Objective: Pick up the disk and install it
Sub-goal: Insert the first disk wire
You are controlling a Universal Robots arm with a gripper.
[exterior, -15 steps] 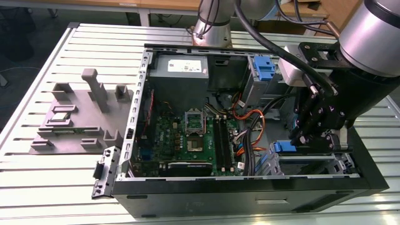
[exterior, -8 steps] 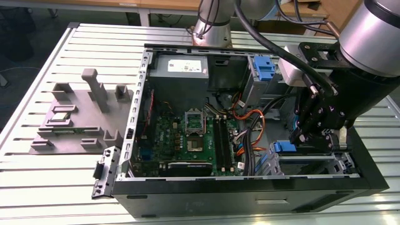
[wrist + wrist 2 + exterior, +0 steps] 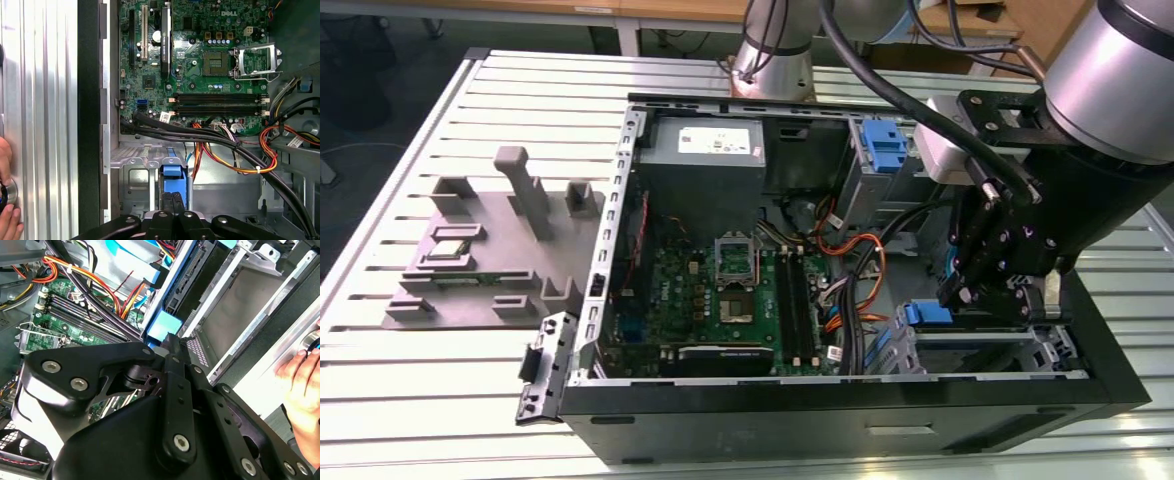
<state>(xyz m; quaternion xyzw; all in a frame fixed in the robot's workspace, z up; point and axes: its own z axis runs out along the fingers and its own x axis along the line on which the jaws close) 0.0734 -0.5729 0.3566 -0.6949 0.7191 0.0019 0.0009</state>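
One open computer case (image 3: 854,412) lies on the slatted metal desk (image 3: 414,400), and one arm (image 3: 1121,70) reaches down into its drive cage (image 3: 132,182), at the case corner toward the desk's edge on the exterior view's right. One claw (image 3: 172,196) hangs there. In the first wrist view its two fingers (image 3: 167,202) are drawn together with barely a slit between them, and their tips sit right at the blue end of the one disk (image 3: 172,174). I cannot tell whether they pinch any part of it. The disk stands on edge inside the cage, its blue end and dark body showing.

One motherboard (image 3: 200,60) fills the case floor, with one bare processor socket (image 3: 218,62) and one bundle of orange, yellow and black cables (image 3: 235,162) running past the cage. One grey power supply (image 3: 700,150) and one blue bracket (image 3: 883,148) sit along the far case wall. One grey fixture (image 3: 487,255) stands near the desk's edge on the exterior view's left. One hand (image 3: 7,220) rests on the desk just outside the case.
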